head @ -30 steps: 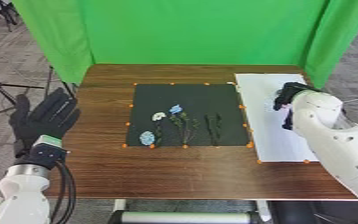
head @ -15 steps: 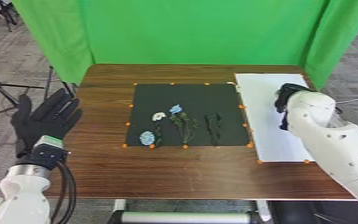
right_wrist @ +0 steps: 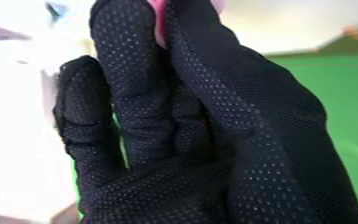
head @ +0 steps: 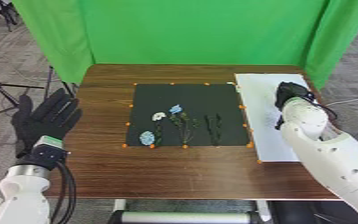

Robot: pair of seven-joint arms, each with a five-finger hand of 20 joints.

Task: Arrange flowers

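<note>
Over the white sheet [head: 255, 85], on the robot's right, there's the right hand [head: 293, 93], and look at the wrist view: thumb and fingers closed together, a pink piece [right_wrist: 159, 20] pinched up at the tips! Across to the black mat [head: 171, 92], where the arrangement looks well under way: 3 blooms down, the white bloom [head: 159, 116], the blue bloom [head: 175, 108] and, nearer the robot, the pale blue cluster [head: 147, 138]. Greenery's in play too, leafy stems [head: 186, 130] below the blue bloom and dark stems [head: 217, 129] off to the right, with no bloom on top. So, part done, I'd say, and at least 1 piece to place, that pink in the grip. Out left, beyond the table [head: 100, 175], the left hand [head: 47, 117] lies open, fingers spread, holding nothing.
</note>
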